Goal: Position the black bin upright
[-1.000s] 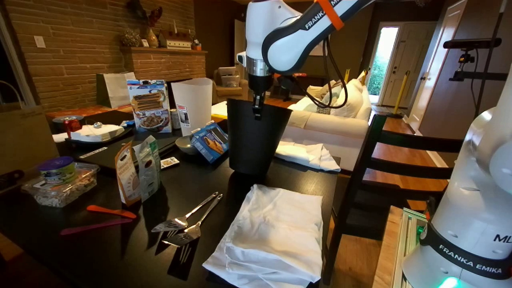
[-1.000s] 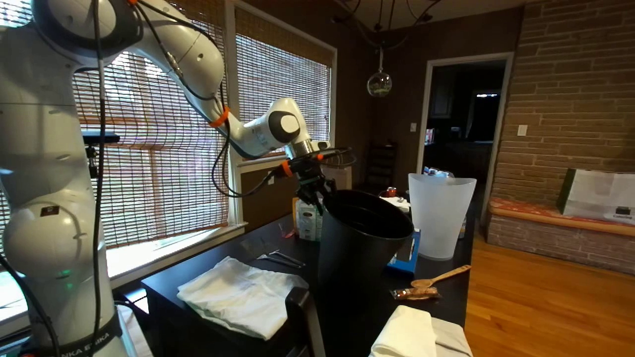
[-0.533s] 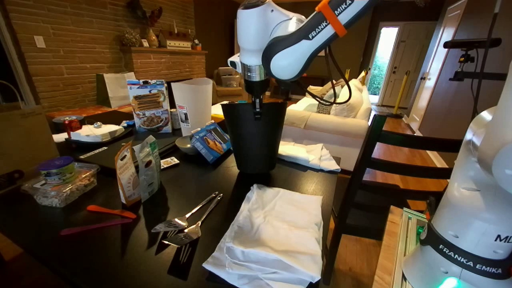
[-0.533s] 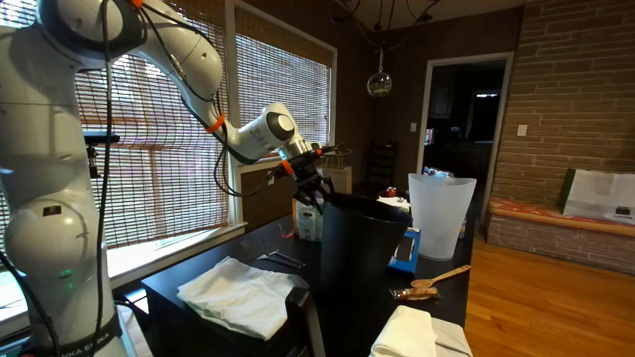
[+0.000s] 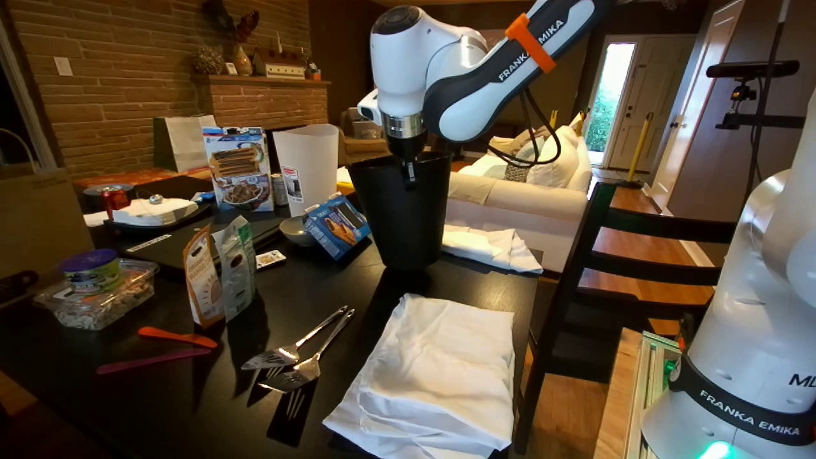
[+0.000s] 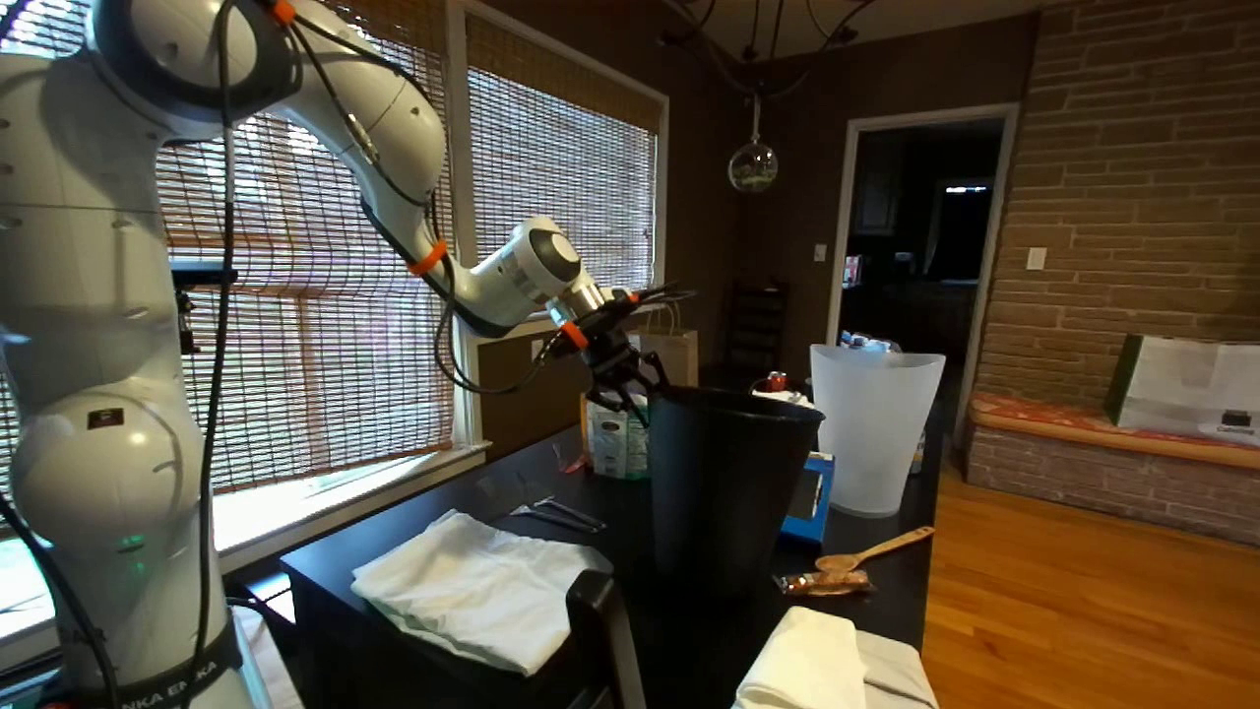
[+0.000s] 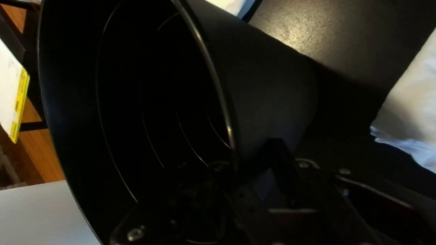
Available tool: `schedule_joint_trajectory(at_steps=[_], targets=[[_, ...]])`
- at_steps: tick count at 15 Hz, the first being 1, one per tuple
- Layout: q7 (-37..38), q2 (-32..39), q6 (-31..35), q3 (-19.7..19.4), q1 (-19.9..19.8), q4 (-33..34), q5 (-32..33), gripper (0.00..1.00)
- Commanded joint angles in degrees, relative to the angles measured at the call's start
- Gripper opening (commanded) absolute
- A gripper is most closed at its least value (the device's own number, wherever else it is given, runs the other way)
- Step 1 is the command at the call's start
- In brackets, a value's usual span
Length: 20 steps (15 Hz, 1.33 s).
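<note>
The black bin (image 5: pixel 403 220) stands nearly upright with a slight tilt on the dark table (image 5: pixel 319 287), mouth up. It also shows in an exterior view (image 6: pixel 724 502), where its base blends into the dark table, so I cannot tell whether the whole base rests flat. In the wrist view the bin (image 7: pixel 269 81) shows its open mouth and ringed inside, dark and with nothing visible in it. My gripper (image 5: pixel 411 178) straddles the rim, one finger inside and one outside, shut on the wall. It shows in the other views too (image 6: pixel 645 399) (image 7: pixel 248 158); the inner fingertip is mostly hidden.
A blue box (image 5: pixel 338 226) and a white container (image 5: pixel 309 169) stand close beside the bin. A folded white cloth (image 5: pixel 440 376) lies in front, near metal utensils (image 5: pixel 306 357). A wooden spoon (image 6: pixel 876 551) lies by the table edge. A chair (image 5: pixel 644 268) stands alongside.
The bin has swung from a clear tilt to nearly upright, its mouth turning level. My wrist has tilted, with the gripper staying on the rim.
</note>
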<state>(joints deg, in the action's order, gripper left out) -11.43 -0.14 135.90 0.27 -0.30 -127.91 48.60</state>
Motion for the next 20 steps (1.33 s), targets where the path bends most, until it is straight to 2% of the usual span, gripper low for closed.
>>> schedule_joint_trajectory(at_steps=[1,10,16,20], targets=[[5.3,0.1,-0.2,0.2,0.4,0.1,4.3,0.04],[15.8,1.0,-2.1,0.6,1.4,-0.4,5.5,0.04],[19.0,1.4,-3.9,1.0,2.1,-0.4,5.7,0.04],[19.9,1.7,-5.4,1.1,2.3,-0.3,5.3,0.34]])
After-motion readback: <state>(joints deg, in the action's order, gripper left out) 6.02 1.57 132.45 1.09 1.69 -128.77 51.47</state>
